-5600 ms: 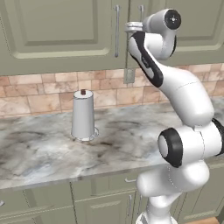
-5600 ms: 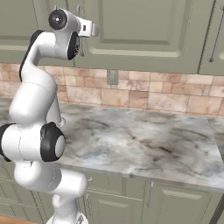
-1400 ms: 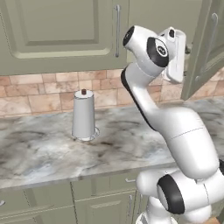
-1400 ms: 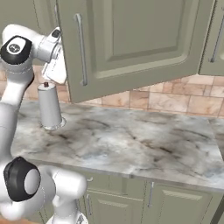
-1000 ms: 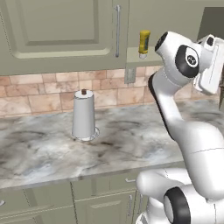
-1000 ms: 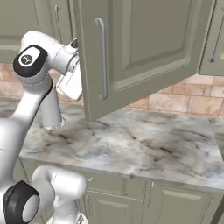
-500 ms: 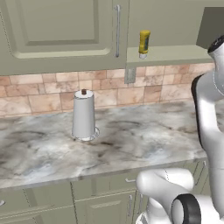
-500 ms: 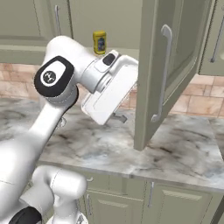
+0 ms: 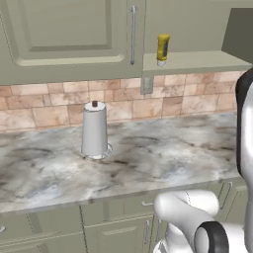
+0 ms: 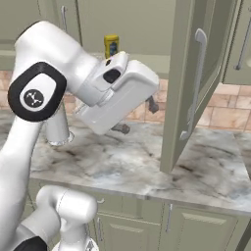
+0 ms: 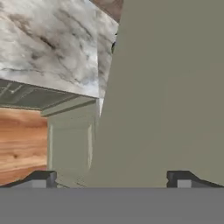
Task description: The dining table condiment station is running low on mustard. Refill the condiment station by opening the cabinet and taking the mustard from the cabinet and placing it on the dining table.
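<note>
The gripper (image 11: 111, 177) is hanging with fingertips spread wide, gripping nothing, facing the swung-open cabinet door (image 11: 166, 96). The mustard (image 10: 111, 46) is standing at the cabinet shelf's (image 9: 197, 60) left end.

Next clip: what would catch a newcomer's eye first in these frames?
The cabinet door stands swung wide open, its silver handle facing the room. Inside, the mustard stands alone on the shelf, cap down. On the marble counter below, a paper towel roll stands upright near the brick backsplash.
</note>
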{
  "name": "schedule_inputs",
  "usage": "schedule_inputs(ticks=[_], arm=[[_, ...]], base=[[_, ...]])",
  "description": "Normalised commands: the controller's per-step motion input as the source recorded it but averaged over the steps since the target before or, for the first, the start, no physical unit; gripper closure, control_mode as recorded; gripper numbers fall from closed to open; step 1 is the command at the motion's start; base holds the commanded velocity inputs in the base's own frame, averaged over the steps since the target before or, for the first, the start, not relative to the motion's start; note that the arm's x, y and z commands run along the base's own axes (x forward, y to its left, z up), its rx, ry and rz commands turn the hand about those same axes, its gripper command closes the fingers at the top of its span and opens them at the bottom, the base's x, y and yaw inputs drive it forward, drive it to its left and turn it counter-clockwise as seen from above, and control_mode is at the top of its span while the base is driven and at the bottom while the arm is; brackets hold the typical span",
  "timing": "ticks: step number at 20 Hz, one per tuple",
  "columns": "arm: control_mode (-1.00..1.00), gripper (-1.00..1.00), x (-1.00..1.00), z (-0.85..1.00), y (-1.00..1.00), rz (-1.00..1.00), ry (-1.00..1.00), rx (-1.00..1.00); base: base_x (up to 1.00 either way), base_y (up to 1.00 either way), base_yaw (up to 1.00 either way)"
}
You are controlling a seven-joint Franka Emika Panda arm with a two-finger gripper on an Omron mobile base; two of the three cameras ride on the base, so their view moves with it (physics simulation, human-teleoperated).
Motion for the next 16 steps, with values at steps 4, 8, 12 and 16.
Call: schedule_inputs(ticks=[4,8,12,16], arm=[[-1.0,-1.0,0.07,0.27,0.82,0.16,-0.67,0.22],[-1.0,-1.0,0.28,0.04,0.99,0.2,-0.58,0.15],[-1.0,-1.0,0.38,0.0,0.95,0.24,-0.54,0.13],[-1.0,-1.0,0.5,0.0,0.78,0.23,-0.46,0.16]], base=[[0.0,0.0,0.0],[0.0,0.0,0.0],[0.0,0.0,0.0],[0.0,0.0,0.0]])
